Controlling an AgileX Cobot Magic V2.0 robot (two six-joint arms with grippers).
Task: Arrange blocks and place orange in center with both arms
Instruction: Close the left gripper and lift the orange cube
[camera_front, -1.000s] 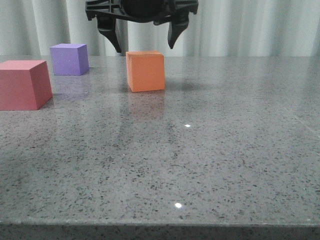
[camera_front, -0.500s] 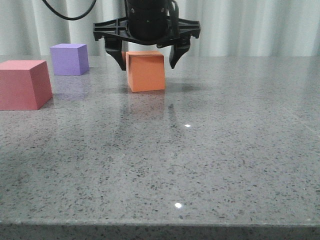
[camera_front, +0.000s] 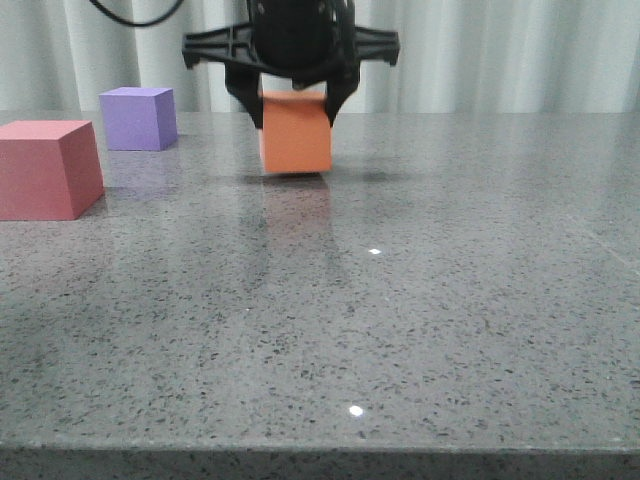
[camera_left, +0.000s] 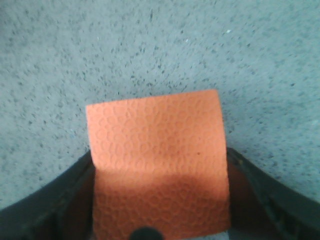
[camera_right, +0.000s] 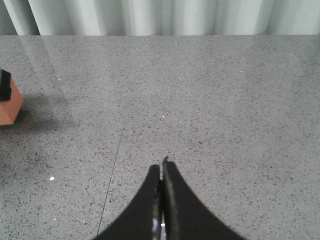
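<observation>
A speckled grey counter (camera_front: 420, 330) is seen stretching back to pale pleated curtains (camera_front: 500, 55). Nearest, at the left edge, a red-pink cube (camera_front: 45, 168) is set on the counter, with a purple cube (camera_front: 138, 118) further back and apart from it. To the right of these, toward the middle, the orange cube (camera_front: 295, 133) is pinched on both sides by the left claw (camera_front: 291, 100) with its underside at or just above the counter, while the right claw (camera_right: 161, 192) is held pressed together over bare counter, well apart from the cube.
</observation>
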